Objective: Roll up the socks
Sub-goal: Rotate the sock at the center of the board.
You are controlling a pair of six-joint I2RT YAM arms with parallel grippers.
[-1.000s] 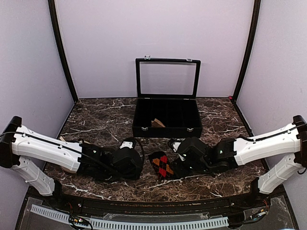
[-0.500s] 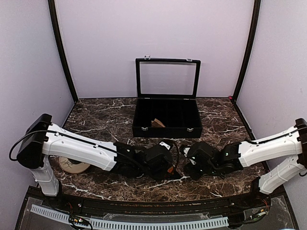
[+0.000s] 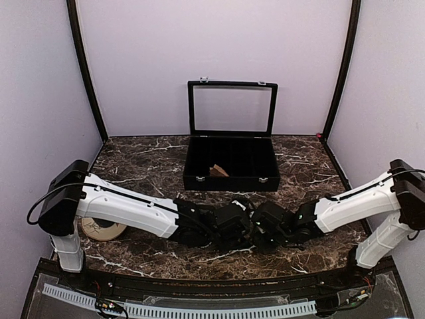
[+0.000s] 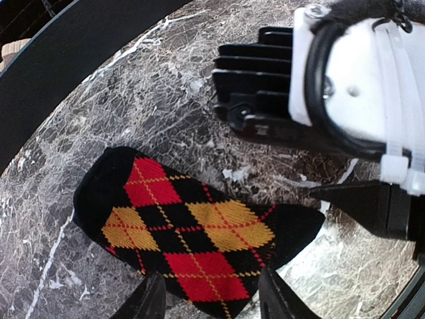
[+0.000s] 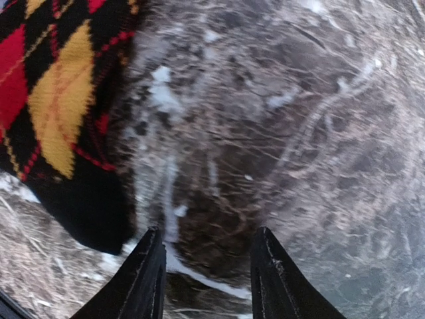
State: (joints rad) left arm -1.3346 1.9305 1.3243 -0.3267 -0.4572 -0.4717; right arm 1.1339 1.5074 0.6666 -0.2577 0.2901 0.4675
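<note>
The argyle sock (image 4: 192,236), with red, orange and black diamonds, lies flat on the marble table (image 4: 133,86). My left gripper (image 4: 212,302) hovers open over the sock's near edge, one finger on each side of it. My right gripper (image 5: 209,269) is open over bare marble, and the sock's black end (image 5: 86,199) lies just left of its left finger. In the top view both wrists meet at the table's front centre and hide the sock. A tan-brown sock (image 3: 217,171) rests in a compartment of the black case.
The black compartment case (image 3: 231,181) stands open behind the grippers, its glass lid upright. A cream round disc (image 3: 99,230) lies on the table under the left arm. The right wrist body (image 4: 345,86) is close above the sock.
My left arm has swung right to the centre, uncovering the cream disc. The right gripper's jaws have narrowed and it has shifted slightly left. The sock is now hidden in the top view.
</note>
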